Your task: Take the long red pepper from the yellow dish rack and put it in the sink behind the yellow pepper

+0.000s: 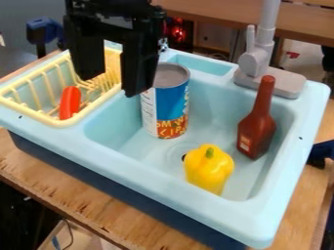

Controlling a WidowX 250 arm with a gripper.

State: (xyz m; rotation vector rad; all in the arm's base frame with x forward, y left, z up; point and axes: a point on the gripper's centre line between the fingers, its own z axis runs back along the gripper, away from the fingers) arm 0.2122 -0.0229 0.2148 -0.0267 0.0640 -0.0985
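We see the tin can [166, 105] upright in the light-blue toy sink [140, 172]; its label carries white small print, a blue field and large yellow lettering on orange-red. Just beside it, above and to its left, hangs the black gripper [111, 87], its two fingers [139, 66] spread apart with nothing between them. Nearer us than the can lies a yellow bell pepper [209, 168]; to the can's right is a brown-red sauce bottle [257, 124] with a small pale label. Left of the can, a cream dish rack [60, 122] holds an orange-red elongated toy [70, 102]. Behind and right of the can stands the grey faucet [256, 61].
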